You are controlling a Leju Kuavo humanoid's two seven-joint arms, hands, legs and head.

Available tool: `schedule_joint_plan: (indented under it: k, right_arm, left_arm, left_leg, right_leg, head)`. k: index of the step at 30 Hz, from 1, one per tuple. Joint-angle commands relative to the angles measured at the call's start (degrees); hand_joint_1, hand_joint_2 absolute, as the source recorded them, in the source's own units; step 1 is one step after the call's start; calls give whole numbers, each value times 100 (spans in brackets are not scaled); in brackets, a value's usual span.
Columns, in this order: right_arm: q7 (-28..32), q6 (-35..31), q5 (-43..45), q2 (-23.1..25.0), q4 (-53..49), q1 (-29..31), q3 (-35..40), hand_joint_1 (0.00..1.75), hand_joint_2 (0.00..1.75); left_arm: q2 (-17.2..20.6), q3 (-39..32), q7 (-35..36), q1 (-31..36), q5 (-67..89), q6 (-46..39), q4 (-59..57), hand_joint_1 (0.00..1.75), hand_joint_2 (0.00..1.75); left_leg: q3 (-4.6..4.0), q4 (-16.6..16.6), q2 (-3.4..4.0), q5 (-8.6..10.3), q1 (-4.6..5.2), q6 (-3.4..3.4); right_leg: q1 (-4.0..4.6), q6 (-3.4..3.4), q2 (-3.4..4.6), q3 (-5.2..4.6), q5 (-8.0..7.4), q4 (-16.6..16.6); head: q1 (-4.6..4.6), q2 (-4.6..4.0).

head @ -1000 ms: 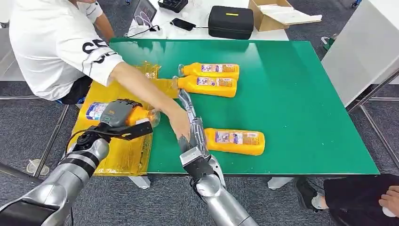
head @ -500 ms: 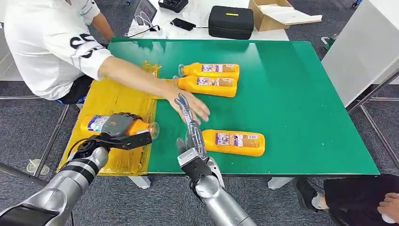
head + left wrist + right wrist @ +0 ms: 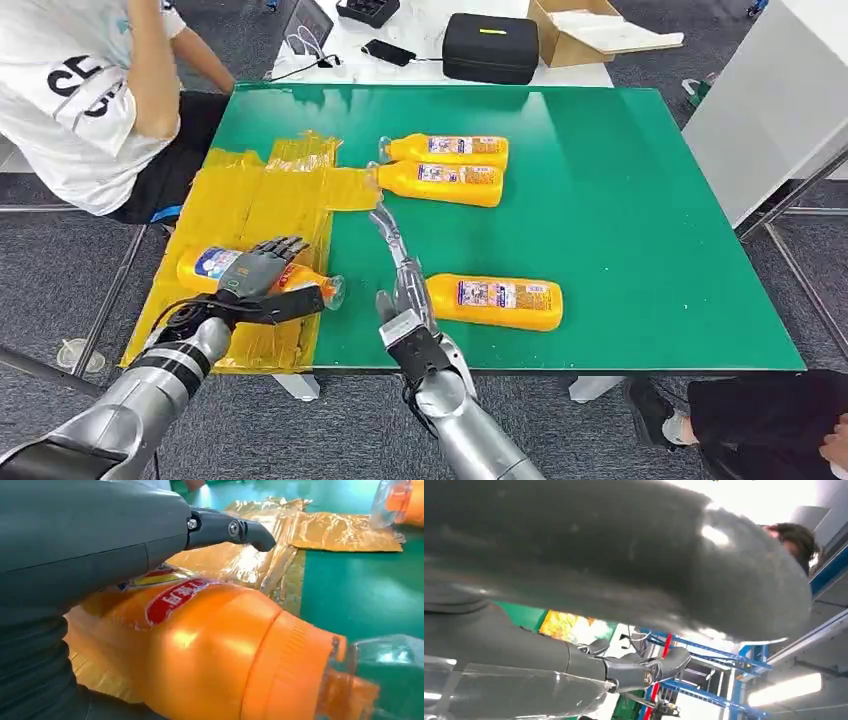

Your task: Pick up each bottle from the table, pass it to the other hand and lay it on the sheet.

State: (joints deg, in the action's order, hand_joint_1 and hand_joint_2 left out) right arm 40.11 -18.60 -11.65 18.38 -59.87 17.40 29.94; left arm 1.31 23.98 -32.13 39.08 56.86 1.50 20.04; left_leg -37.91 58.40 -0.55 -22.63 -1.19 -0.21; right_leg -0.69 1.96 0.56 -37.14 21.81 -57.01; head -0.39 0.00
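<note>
Green desk (image 3: 620, 230). Yellow sheet (image 3: 250, 200) covers its left end. On the sheet: orange bottle (image 3: 212, 262) lying flat, left hand (image 3: 258, 272) open over it. Right hand (image 3: 400, 270) beside the sheet, fingers straight, empty.

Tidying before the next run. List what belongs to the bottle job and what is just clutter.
Job: bottle under the left hand; three bottles on the table; yellow sheet.

Clutter: black case, cardboard box, phone.
</note>
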Motion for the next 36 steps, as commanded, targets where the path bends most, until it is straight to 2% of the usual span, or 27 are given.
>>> schedule_joint_plan:
  k: [1, 3, 8, 13, 14, 16, 18, 19, 20, 21, 22, 23, 25, 28, 31, 32, 33, 36]
  right_arm:
    - [-11, 19, 125, 24, 551, 287, -283, 0, 0]
    - [-11, 1, 170, 39, 588, 298, -340, 0, 0]
    - [-11, 2, 175, 33, 595, 305, -349, 0, 0]
    - [-11, 10, 281, 24, 685, 371, -432, 0, 0]
    - [-13, -34, 247, -8, 732, 407, -420, 0, 0]
    - [-55, -164, 96, -75, 809, 471, -446, 0, 0]
    - [-54, -151, 98, -94, 806, 478, -457, 0, 0]
    - [-288, -264, -140, -149, 849, 524, -414, 0, 0]
    - [-456, -359, -307, -201, 916, 576, -369, 0, 175]
    - [-1079, -423, -714, -358, 1058, 751, -258, 0, 175]
    - [-1450, -405, -1041, -481, 1144, 869, -208, 0, 175]
    - [-1865, -280, -1393, -611, 1333, 1044, -96, 0, 175]
    - [-2259, -158, -1820, -787, 1525, 1277, -99, 0, 175]
    - [-3116, 520, -2516, -1176, 1808, 1720, 123, 0, 175]
    - [-3228, 649, -2632, -1290, 1801, 1838, 137, 0, 175]
    - [-3438, 939, -2737, -1375, 1800, 1894, 205, 0, 175]
    - [-3438, 939, -2737, -1375, 1800, 1894, 205, 0, 175]
    - [-3625, 1528, -2808, -1667, 1800, 2046, 336, 0, 175]
  left_arm:
    - [69, -255, -248, -145, -411, 717, -278, 0, 0]
    - [120, -310, -328, -145, -541, 1028, -289, 0, 0]
    - [151, -312, -335, -141, -550, 1052, -277, 0, 0]
    - [313, -625, -787, -167, -1266, 2236, -150, 0, 0]
    - [349, -720, -787, -392, -1808, 2489, 431, 0, 0]
    - [301, -574, -787, -637, -2809, 2108, 954, 0, 0]
    - [262, -559, -787, -624, -2807, 2069, 909, 0, 0]
    - [123, -776, -787, -800, -3529, 1583, 1389, 0, 0]
    - [-4, -1022, -787, -866, -3798, 1259, 1560, 0, 175]
    - [-330, -1509, -787, -935, -3962, -196, 1865, 0, 175]
    - [-444, -1558, -787, -874, -3567, -1382, 1872, 0, 175]
    - [-567, -1814, -787, -864, -3553, -2095, 2009, 0, 175]
    - [-667, -2185, -787, -1004, -3917, -2330, 2475, 0, 175]
    - [-587, -2306, -787, -1430, -4333, -2698, 3361, 0, 175]
    - [-557, -2345, -787, -1549, -4408, -2717, 3509, 0, 175]
    - [-549, -2333, -787, -1604, -4398, -2775, 3560, 0, 175]
    - [-549, -2333, -787, -1604, -4398, -2775, 3560, 0, 175]
    - [-546, -2287, -787, -1569, -4359, -2757, 3402, 0, 175]
  left_leg:
    - [49, -9, 23, -14, 4, 7]
    - [32, -5, 12, -6, 2, 5]
    - [67, -11, 29, -12, 1, 8]
    - [68, -10, 24, -9, 1, 6]
    - [76, -14, 29, -10, 1, 6]
    - [94, -20, 39, -14, 2, 8]
    - [70, -13, 8, -2, 5, 2]
    - [84, -16, 14, -6, 5, 7]
    - [65, -7, 3, -3, 2, 3]
    - [68, -6, -7, -5, 1, 8]
    - [51, -7, -11, 3, 4, 5]
    - [51, -3, -26, 3, 4, 12]
    - [37, 3, -16, 1, 0, 9]
    - [33, -1, 0, -1, 6, 9]
    - [31, 0, 3, -2, 7, 5]
    - [42, 1, -1, -7, 6, 7]
    - [34, 2, 0, -4, 7, 6]
    - [40, 5, 3, -10, 4, 8]
  right_leg:
    - [1, -8, 13, 43, 8, 8]
    - [0, -5, 2, 31, 4, 5]
    - [4, -12, 14, 64, 5, 11]
    - [4, -11, 11, 63, 4, 9]
    - [4, -13, 14, 69, 4, 12]
    - [4, -16, 20, 84, 7, 18]
    - [-3, -3, 1, 69, 3, 10]
    - [-1, -5, 2, 80, 5, 16]
    - [0, -3, -7, 61, 4, 7]
    - [3, -3, -22, 72, 10, 10]
    - [-2, -2, -21, 51, 6, 6]
    - [-1, -1, -40, 61, 10, 8]
    - [3, 0, -30, 44, 4, 6]
    - [-4, 0, -12, 35, 0, 7]
    - [-5, 0, -9, 31, -1, 5]
    - [-3, -3, -17, 45, 6, 5]
    - [-5, -2, -14, 34, 4, 4]
    - [-2, -2, -11, 43, 8, 4]
  head:
    - [0, 0]
    - [0, 0]
    - [2, 0]
    - [0, 0]
    - [0, 0]
    - [2, 0]
    - [0, 0]
    - [0, 0]
    - [0, 0]
    - [4, 0]
    - [2, 0]
    - [2, 0]
    - [0, 0]
    - [2, 0]
    - [0, 2]
    - [0, 2]
    - [0, 0]
    - [-2, 0]
